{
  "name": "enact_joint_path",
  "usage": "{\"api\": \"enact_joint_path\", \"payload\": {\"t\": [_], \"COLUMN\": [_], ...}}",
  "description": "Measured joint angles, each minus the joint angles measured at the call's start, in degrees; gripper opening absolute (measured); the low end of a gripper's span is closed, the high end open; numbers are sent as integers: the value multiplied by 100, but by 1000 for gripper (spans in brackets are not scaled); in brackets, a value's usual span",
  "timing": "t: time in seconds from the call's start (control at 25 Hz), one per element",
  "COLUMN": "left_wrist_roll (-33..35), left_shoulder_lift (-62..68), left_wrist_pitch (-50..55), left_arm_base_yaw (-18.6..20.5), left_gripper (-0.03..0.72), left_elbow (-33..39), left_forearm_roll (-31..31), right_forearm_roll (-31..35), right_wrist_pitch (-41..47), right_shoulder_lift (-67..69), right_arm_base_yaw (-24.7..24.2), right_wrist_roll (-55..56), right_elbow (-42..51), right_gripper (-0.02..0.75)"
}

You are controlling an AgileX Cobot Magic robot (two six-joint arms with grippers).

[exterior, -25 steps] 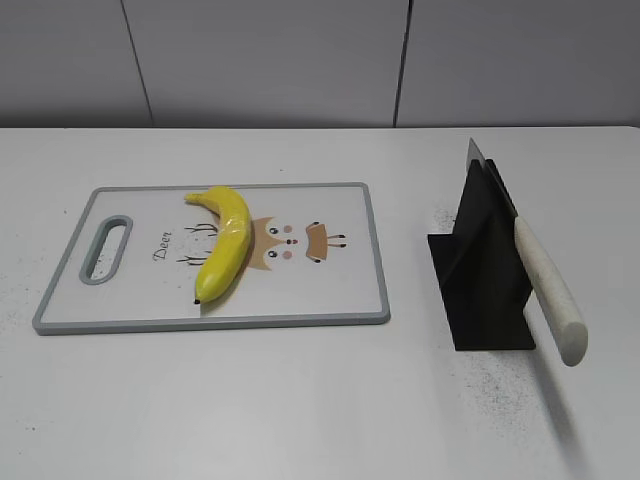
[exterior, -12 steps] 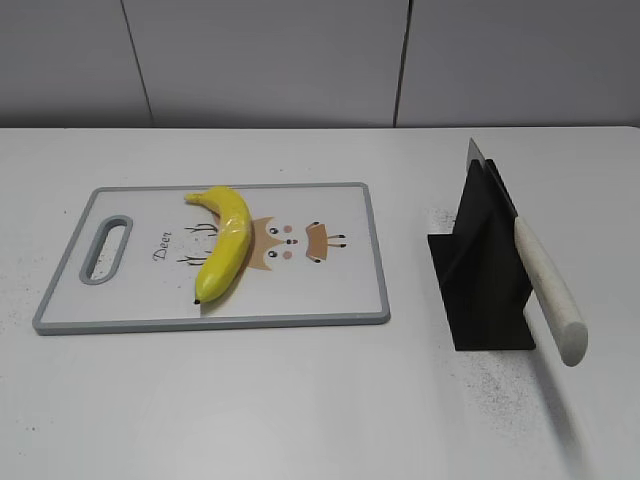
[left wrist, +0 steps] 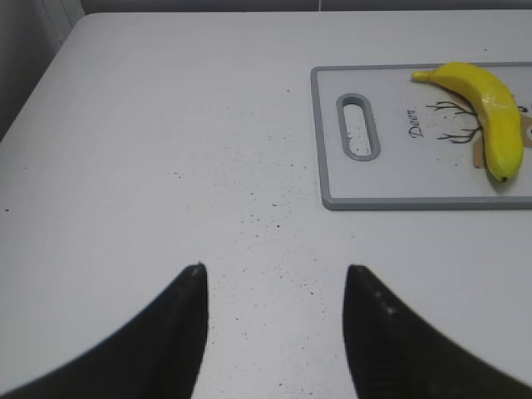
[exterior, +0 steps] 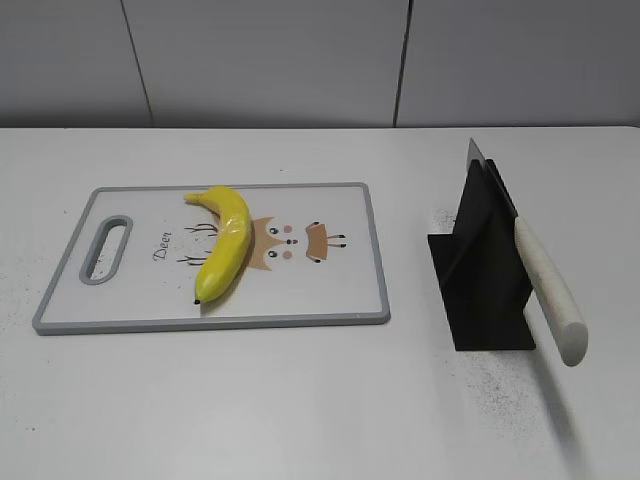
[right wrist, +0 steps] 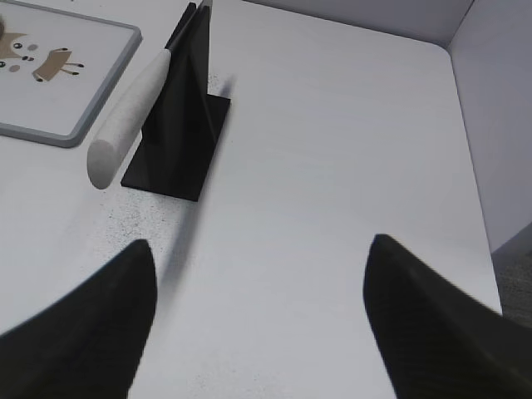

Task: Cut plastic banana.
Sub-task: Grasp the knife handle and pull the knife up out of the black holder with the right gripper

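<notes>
A wide white tabletop (exterior: pixel 300 400), speckled with fine dark grit, is carrying everything. On its left part a rectangular white plastic cutting board (exterior: pixel 330 290) with a grey rim, a handle slot and a cartoon deer print is lying flat. Well to the right, a black angular knife stand (exterior: pixel 485 270) is standing upright, holding a knife with a pale speckled handle (exterior: pixel 550 290) that is slanting down toward the near edge. The glossy curved yellow plastic banana (exterior: pixel 224 243) is lying on the board across the deer print, its dark tip pointing toward the near edge. The left claw (left wrist: pixel 274 274) is hovering spread over bare tabletop left of the board. The right claw (right wrist: pixel 259 249) is hovering spread wide, near the stand, gripping nothing.
</notes>
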Motion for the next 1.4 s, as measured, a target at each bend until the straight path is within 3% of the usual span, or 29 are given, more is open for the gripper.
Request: {"api": "enact_joint_path", "payload": {"t": [0.64, 1.08, 1.4], "left_wrist_roll": [0, 0, 0], "left_shoulder_lift": [0, 0, 0], "left_wrist_pitch": [0, 0, 0], "left_arm_base_yaw": [0, 0, 0], "left_gripper": [490, 490, 490], "left_elbow": [0, 0, 0], "left_forearm_roll": [0, 0, 0], "right_forearm_roll": [10, 3, 23], "right_wrist_pitch": [2, 113, 721], "right_shoulder_lift": [601, 2298, 3597], "right_arm_base_yaw": [0, 0, 5], "right_wrist_roll": [354, 994, 1355], "right_elbow": [-99, -894, -1560], "right_gripper": [618, 592, 592]}}
